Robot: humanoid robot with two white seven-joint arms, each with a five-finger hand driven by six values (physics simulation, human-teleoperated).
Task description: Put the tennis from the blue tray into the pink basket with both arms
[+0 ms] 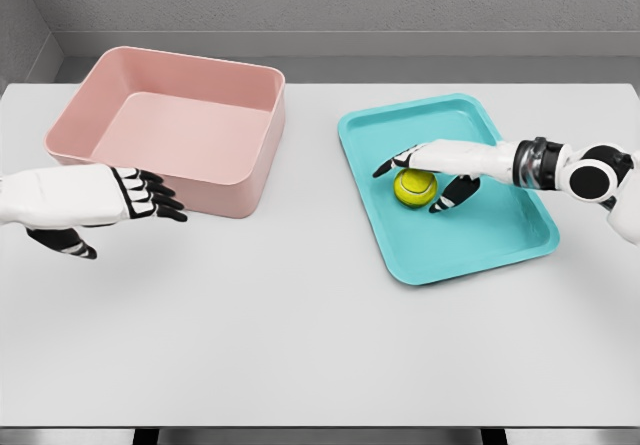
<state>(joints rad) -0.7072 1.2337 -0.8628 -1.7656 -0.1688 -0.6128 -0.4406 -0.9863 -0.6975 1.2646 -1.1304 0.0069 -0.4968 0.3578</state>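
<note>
One ball (414,188), round, yellow-green, sits in the one blue tray (500,235). Right robot hand (432,170) is over it, fingers spread round the ball, not closed on it. One pink basket (240,180) is on the surface (300,345). Left robot hand (110,200) is just beside the basket, fingers straight & close together, holding nothing.

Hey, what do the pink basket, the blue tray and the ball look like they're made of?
Pink basket: looks like matte moulded plastic, with smooth walls, rounded corners and an even colour.
Blue tray: likely plastic too, one piece with a raised rim and a faint sheen.
Tennis ball: yellow-green and dull, probably felt, though the render shows no fuzz.
The right hand is cupped over it.
</note>
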